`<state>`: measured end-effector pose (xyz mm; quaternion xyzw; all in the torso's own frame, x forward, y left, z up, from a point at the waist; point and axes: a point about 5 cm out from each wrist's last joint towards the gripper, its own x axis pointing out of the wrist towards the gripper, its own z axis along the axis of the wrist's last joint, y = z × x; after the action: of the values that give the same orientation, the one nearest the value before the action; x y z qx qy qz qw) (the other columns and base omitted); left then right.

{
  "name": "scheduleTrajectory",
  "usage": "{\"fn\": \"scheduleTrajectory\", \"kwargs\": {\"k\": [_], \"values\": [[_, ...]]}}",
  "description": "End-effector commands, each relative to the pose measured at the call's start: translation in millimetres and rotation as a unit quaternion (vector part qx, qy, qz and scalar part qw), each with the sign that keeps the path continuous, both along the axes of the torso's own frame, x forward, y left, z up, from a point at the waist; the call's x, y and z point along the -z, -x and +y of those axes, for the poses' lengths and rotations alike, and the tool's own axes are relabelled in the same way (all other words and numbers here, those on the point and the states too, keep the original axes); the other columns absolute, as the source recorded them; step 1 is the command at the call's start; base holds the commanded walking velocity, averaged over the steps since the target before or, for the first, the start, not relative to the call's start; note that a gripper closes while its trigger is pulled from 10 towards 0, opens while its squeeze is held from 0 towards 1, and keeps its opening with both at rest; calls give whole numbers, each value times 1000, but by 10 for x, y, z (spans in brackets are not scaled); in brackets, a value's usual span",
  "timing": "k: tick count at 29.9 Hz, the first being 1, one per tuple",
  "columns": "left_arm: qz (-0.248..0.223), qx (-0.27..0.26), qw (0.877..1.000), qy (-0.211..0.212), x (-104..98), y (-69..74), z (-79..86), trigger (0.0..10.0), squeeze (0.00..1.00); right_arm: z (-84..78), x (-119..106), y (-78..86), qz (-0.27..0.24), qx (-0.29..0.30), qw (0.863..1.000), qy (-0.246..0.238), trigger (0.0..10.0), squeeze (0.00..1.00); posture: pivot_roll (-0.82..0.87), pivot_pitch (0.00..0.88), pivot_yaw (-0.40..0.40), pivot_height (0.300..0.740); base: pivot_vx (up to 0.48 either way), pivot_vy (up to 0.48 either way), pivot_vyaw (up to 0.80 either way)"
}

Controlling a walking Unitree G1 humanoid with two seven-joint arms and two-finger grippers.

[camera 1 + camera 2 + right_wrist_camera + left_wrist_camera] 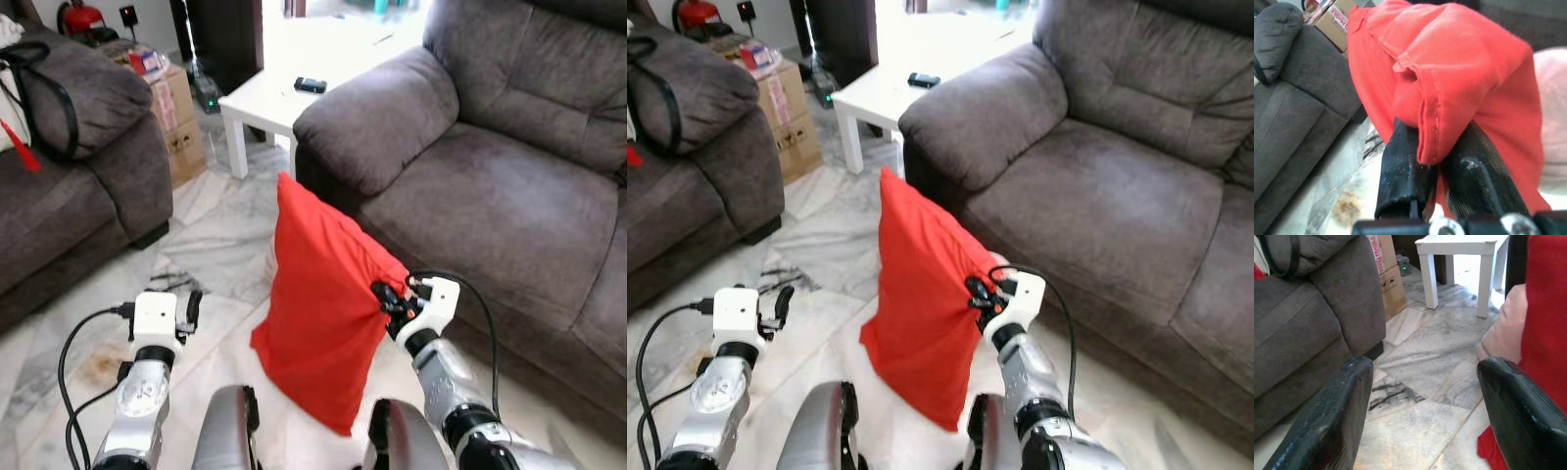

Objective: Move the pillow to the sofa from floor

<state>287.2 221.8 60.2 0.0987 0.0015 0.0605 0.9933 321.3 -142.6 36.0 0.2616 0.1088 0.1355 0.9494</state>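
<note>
Clearly the red pillow (318, 318) is soft and light, sagging at the fold of cover that the right hand (389, 297) has pinched tight between its 2 fingers (1403, 171); a fuller bite near that upper corner would probably hold better. It stands on the marble floor (211, 245) just before the sofa (500, 196), long axis near upright, 1 corner topmost. The left hand (186, 311) hovers beside it, spread wide and empty.

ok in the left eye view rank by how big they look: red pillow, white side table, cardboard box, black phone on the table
1. red pillow, nearest the camera, so it looks biggest
2. white side table
3. cardboard box, partly hidden by the sofa arm, so close to the table
4. black phone
</note>
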Motion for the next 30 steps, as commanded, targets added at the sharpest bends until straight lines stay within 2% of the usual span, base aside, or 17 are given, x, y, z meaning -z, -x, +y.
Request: {"fn": "scheduleTrajectory", "kwargs": {"k": [1, 18, 23, 30], "values": [[1, -3, 1000, 3, 22, 18, 4, 10000, 0, -54, -94, -54, -27, 10, 1000, 2, 10000, 0, 147, 143, -40, 586, 0, 0, 0], [1, 3, 1000, -1, 16, 22, -2, 10000, 0, 6, -108, -54, -37, 6, 999, -6, 10000, 0, 153, 152, -29, 691, 0, 0, 0], [1, 4, 1000, -2, 14, 24, -1, 10000, 0, 9, -121, -63, -40, 5, 999, -6, 10000, 0, 155, 153, -29, 736, 0, 0, 0], [1, 6, 1000, -5, 11, 18, -8, 10000, 0, 27, -132, -72, -41, 4, 999, -7, 10000, 0, 157, 151, -25, 740, 0, 0, 0]]}}
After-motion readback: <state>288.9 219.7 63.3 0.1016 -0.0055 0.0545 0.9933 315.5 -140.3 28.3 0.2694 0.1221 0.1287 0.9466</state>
